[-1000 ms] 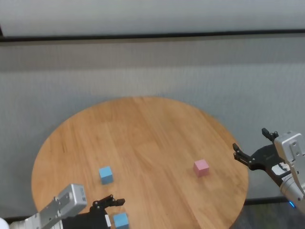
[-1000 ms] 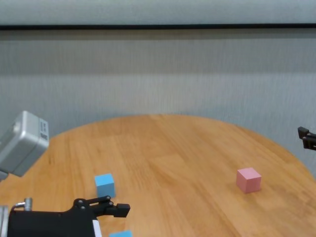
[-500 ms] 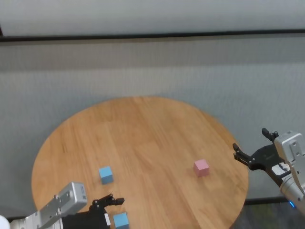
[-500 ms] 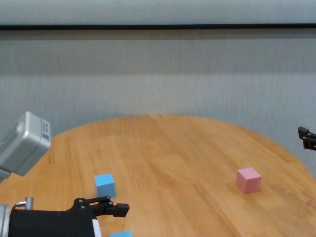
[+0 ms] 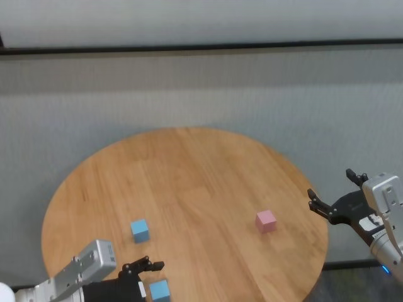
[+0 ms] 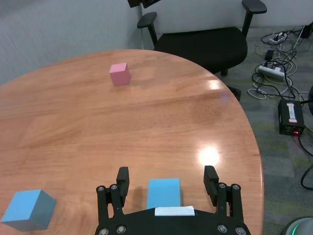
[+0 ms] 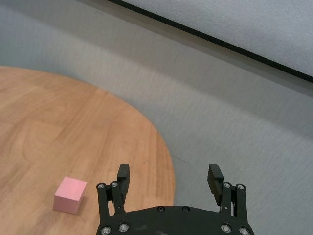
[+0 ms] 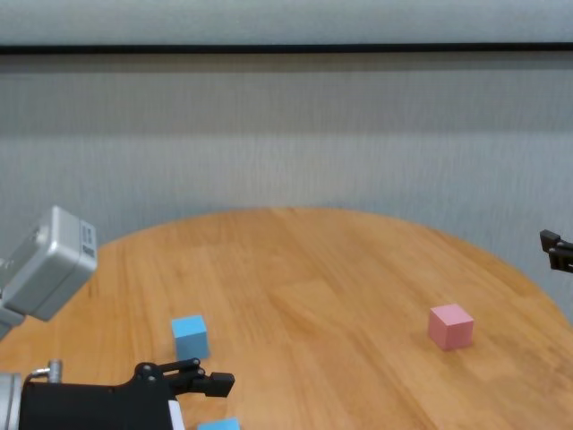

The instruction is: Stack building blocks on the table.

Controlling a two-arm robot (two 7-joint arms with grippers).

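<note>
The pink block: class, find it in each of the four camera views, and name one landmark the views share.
Head view: pink block right of centre on the table.
Left wrist view: far off, near the far rim.
Right wrist view: low, beside the right tool.
Chest view: right side.
Shared landmark: the round wooden table.

Grey carpet floor (image 5: 189, 94) all around the round wooden desk (image 5: 189, 182). Pale wall (image 5: 201, 22) beyond the desk, black baseboard strip (image 5: 201, 48) along its foot. Black office chair (image 6: 205, 41) just beside the desk edge. Near the chair: power strip with cables (image 6: 276, 68), black box with a red light (image 6: 292, 117). Overhead light glare on the desk.
</note>
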